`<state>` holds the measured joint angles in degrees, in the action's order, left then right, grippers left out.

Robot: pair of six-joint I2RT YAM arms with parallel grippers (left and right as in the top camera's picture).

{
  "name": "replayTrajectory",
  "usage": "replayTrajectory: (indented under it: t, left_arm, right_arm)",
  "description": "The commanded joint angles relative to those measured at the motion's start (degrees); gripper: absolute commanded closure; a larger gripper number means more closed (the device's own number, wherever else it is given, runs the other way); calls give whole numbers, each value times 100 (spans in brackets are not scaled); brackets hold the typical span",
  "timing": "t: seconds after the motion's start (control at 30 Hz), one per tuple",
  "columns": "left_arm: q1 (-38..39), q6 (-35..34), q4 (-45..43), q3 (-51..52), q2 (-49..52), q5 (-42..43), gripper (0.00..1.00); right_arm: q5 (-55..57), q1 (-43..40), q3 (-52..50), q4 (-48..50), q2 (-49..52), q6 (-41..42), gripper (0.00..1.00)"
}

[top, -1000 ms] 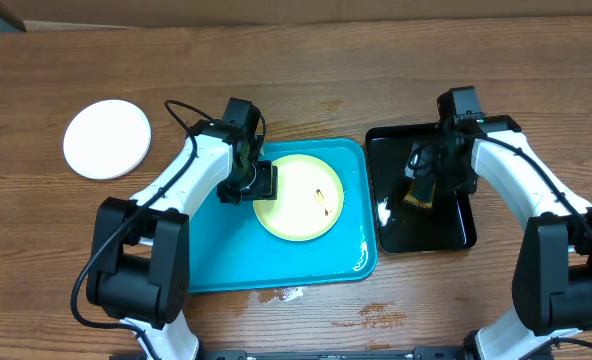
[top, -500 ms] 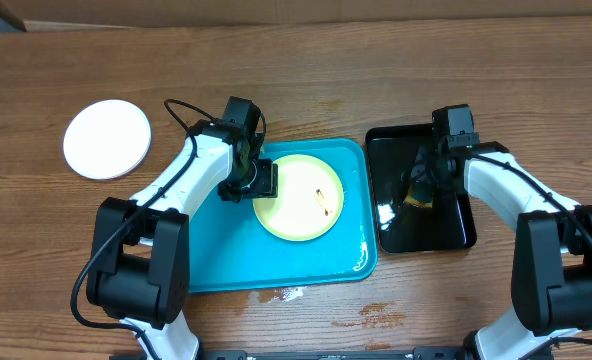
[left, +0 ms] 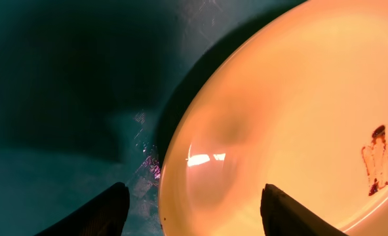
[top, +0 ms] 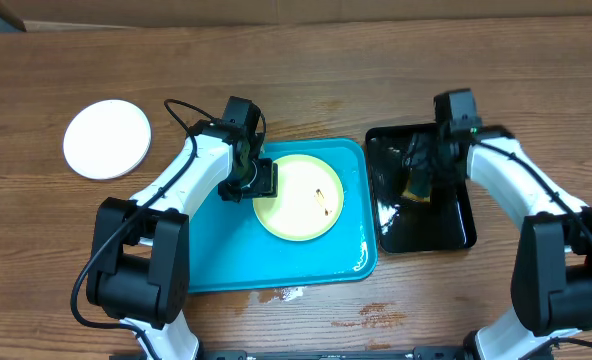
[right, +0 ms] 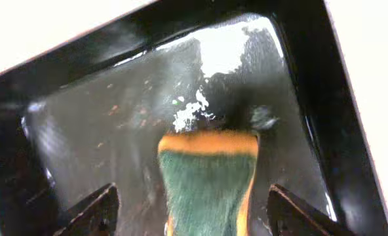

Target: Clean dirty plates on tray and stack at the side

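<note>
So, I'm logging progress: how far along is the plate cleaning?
Looks done: a round white plate sits on the wooden table, left of the turquoise plastic tray. In hand: the left gripper straddles the rim of the pale yellow plate; the right gripper is at the green-and-yellow sponge in the glossy black tray. Left: wiping off that plate's dark smear and stacking it.

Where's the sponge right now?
In the overhead view the sponge lies in the black tray, right of the blue tray, directly beneath the right tool; the right wrist view shows it between that tool's open fingers.
</note>
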<state>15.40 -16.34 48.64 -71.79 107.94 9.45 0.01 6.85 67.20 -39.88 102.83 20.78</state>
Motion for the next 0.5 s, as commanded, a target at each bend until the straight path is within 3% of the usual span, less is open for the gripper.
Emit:
replayTrajectory:
  t: [0.0, 0.2, 0.3, 0.47]
  left_arm:
    - [7, -39, -20, -57, 74, 61, 34]
    - [7, -42, -52, -57, 74, 66, 33]
    - [7, -42, -50, -57, 74, 66, 33]
    - [7, -39, -50, -57, 74, 66, 33]
  right_arm:
    - [-278, 28, 214, -374, -26, -13, 27]
    - [-313, 28, -291, -553, -17, -11, 28]
    - [-315, 28, -636, -315, -15, -7, 36]
    - [-308, 28, -922, -44, -15, 7, 69]
